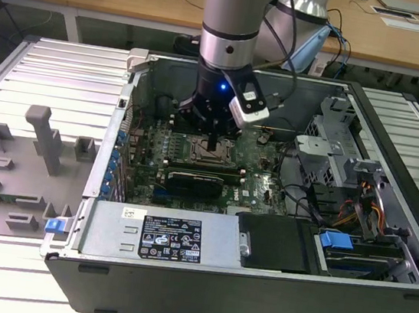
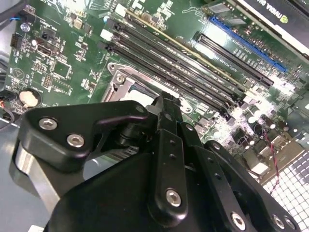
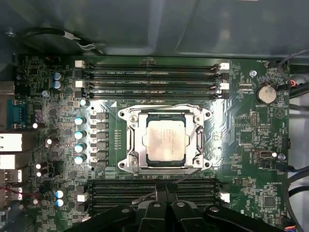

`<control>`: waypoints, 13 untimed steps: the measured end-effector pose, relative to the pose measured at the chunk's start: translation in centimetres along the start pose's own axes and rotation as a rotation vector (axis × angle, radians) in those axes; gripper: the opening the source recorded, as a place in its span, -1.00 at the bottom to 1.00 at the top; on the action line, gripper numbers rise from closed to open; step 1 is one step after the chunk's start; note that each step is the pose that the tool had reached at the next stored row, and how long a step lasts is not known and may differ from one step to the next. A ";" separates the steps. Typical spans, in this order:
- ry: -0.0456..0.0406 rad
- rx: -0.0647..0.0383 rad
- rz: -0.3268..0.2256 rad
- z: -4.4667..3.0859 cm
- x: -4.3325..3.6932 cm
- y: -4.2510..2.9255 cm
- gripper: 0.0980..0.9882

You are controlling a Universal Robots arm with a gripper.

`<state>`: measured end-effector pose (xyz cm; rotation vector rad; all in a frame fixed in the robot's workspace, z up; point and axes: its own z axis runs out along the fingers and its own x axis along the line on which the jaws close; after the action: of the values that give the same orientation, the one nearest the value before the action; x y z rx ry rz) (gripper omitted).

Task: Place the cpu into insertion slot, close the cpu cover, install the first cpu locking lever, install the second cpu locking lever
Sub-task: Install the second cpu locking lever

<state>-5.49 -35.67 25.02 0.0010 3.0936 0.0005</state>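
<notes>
Gripper (image 3: 166, 203) hangs right over the board (image 3: 241, 140), fingers pressed together; I cannot tell if it grips anything.
Cpu (image 3: 165, 140) sits in the slot (image 3: 126, 114), cover (image 3: 135, 140) framing it; any slip could scrape the memory slots (image 3: 149, 186) alongside.

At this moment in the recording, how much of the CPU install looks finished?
Done: the cpu lies in the insertion slot, and the cpu cover looks folded down around it, its window framing the chip. In hand: the gripper hangs just above the socket; I cannot tell if it holds anything. Left: whether the locking levers are latched cannot be judged.
</notes>
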 end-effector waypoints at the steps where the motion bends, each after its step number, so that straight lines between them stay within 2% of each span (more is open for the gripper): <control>1: -0.0004 -0.008 0.000 0.03 0.07 -0.11 -0.98; 4: -0.0011 -0.028 0.002 0.13 0.22 -0.42 -0.98; 6: -0.0016 -0.051 0.003 0.28 0.42 -0.75 -0.98; 8: -0.0016 -0.064 0.003 0.48 0.82 -0.89 -0.98; 10: -0.0017 -0.074 0.004 0.75 1.25 -1.03 -0.98; 13: -0.0016 -0.082 0.004 1.04 1.45 -1.44 -0.98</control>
<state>-6.89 -37.11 23.91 0.0041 3.0894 0.1275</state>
